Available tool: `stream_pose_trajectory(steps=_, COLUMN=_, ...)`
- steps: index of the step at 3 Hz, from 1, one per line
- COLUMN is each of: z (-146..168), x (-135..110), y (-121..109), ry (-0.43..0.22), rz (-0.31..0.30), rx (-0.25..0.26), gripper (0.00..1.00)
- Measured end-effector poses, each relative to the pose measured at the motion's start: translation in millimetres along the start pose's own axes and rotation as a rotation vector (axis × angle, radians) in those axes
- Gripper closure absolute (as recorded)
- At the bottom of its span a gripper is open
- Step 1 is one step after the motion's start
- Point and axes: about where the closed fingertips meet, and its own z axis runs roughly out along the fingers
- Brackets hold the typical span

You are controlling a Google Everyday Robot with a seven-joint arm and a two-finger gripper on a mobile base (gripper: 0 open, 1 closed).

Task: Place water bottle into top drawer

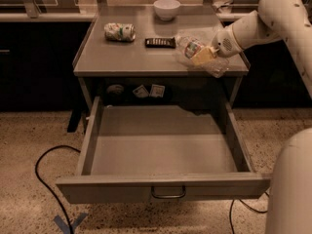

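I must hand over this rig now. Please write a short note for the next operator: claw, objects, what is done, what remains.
The claw is at the small clear plastic water bottle with a white cap, over the right front of the grey table; a firm grasp is not confirmed.
The wide shallow grey metal top drawer stands pulled open, with nothing inside.
Done: drawer open. Left: lift the bottle, lower it into the drawer, release.
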Motion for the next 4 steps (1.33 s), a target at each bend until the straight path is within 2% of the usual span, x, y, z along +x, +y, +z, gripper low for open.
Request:
stream_pose_trajectory(steps=1, z=7, x=13, y=44, ry=-0.033, rz=0.04, rx=-0.114, gripper=1.0)
stream_pose_trajectory(steps=2, z=13, x=27, y=79, ry=-0.033, rz=0.054, rx=-0.21, gripper=1.0)
stream_pose_trajectory(steps=3, z=13, x=27, y=79, ry=-0.033, rz=0.054, rx=-0.21, gripper=1.0)
stream_pose_trajectory(steps=4, z=21, x=28, y=85, ry=-0.034, rz=0.063, rx=-0.232, gripper=1.0)
